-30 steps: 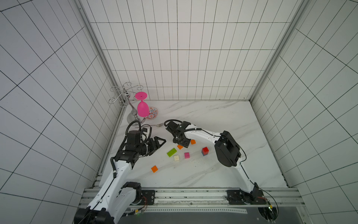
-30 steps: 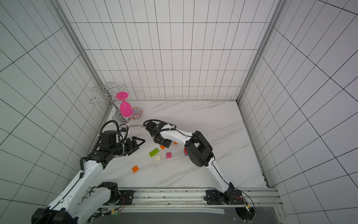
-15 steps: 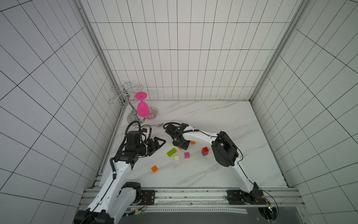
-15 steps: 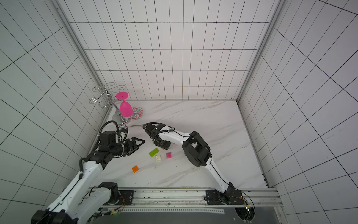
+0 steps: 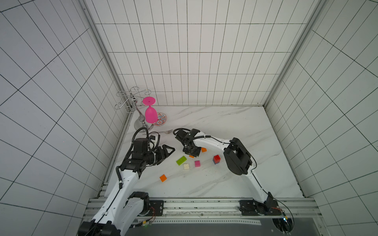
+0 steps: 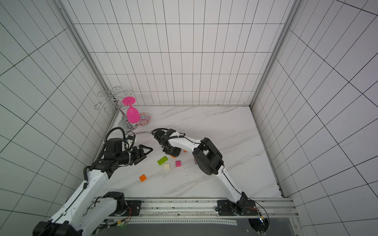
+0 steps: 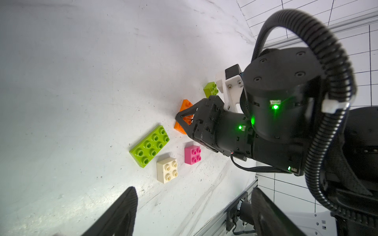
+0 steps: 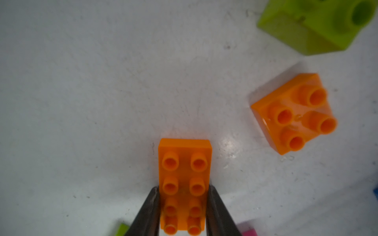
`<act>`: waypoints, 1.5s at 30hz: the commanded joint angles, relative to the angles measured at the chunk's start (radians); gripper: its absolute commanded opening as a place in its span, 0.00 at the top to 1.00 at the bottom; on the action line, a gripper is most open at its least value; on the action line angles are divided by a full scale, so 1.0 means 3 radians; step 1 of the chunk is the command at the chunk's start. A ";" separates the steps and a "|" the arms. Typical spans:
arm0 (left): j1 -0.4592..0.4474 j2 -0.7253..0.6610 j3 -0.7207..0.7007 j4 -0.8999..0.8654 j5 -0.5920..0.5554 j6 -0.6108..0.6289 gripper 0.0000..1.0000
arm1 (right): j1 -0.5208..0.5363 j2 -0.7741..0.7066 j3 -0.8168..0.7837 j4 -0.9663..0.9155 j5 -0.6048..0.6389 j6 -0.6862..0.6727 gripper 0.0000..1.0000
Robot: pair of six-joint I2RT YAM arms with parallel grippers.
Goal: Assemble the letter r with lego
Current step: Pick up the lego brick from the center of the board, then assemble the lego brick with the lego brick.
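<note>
My right gripper (image 8: 184, 190) is shut on a long orange lego brick (image 8: 185, 163) that lies studs up on the table, the fingers pressing its two long sides. In both top views this gripper (image 5: 191, 152) covers most of that brick (image 6: 173, 156). A long lime brick (image 5: 181, 160), a cream brick (image 5: 186, 166) and a pink brick (image 5: 197, 163) lie just in front of it. A square orange brick (image 8: 294, 114) and a small lime brick (image 8: 315, 26) lie close by. My left gripper (image 5: 169, 151) hovers open and empty to the left of the bricks (image 7: 149, 146).
A red brick stacked on a blue one (image 5: 216, 159) sits by the right arm's elbow, and another orange brick (image 5: 163, 177) lies nearer the front. At the back left stand a wire rack (image 5: 131, 102) with a pink goblet (image 5: 151, 114), a patterned dish (image 5: 161, 119) and a fork (image 5: 166, 131).
My right gripper has come down over the long orange brick and closed on it. The left arm has not moved.
</note>
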 commanded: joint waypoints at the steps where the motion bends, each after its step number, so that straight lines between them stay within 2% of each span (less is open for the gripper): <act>1: 0.0020 0.0000 0.0138 0.0040 -0.0027 0.0072 0.20 | -0.0052 -0.0220 -0.0029 0.0142 -0.0034 -0.0613 1.00; 4: 0.0015 0.0067 0.0167 0.0170 -0.0060 0.0013 0.19 | -0.0095 -0.0681 -0.0392 0.0571 -0.0100 -0.1286 1.00; 6: -0.0066 0.0141 0.0264 0.0164 -0.0262 -0.0011 0.19 | -0.0138 -0.1082 -0.0817 0.1004 -0.0209 -0.1705 1.00; 10: -0.0598 0.0390 0.0565 0.0107 -0.1034 -0.0014 0.19 | -0.0379 -0.1877 -0.1693 0.1473 -0.0363 -0.2152 1.00; 11: -0.0717 0.0504 0.0631 0.0156 -0.1100 -0.0050 0.19 | -0.0461 -0.2042 -0.1881 0.1551 -0.0415 -0.2269 1.00; 14: -0.0876 0.0887 0.0733 0.0491 -0.0926 -0.0238 0.19 | -0.0677 -0.2314 -0.2263 0.1763 -0.0815 -0.2856 1.00; 18: -0.0919 0.1466 0.0895 0.0924 -0.0608 -0.0406 0.19 | -0.0772 -0.2115 -0.1968 0.0970 -0.0913 -0.3302 1.00; 20: -0.0960 0.1768 0.1053 0.1030 -0.0512 -0.0425 0.20 | -0.0773 -0.2071 -0.1961 0.0832 -0.0832 -0.3369 1.00; 25: -0.1041 0.2341 0.1438 0.1106 -0.0460 -0.0429 0.22 | -0.0768 -0.1838 -0.1806 0.0521 -0.0364 -0.3209 1.00; 32: -0.1058 0.2935 0.1718 0.1148 -0.0340 -0.0461 0.28 | -0.0750 -0.1431 -0.1573 0.0399 -0.0433 -0.3113 1.00; 41: -0.1115 0.3105 0.1616 0.1178 -0.0463 -0.0401 0.29 | -0.0741 -0.1151 -0.1367 0.0347 -0.0580 -0.2878 1.00; 45: -0.1118 0.3123 0.1526 0.1252 -0.0451 -0.0377 0.34 | -0.0718 -0.1074 -0.1335 0.0324 -0.0582 -0.2823 1.00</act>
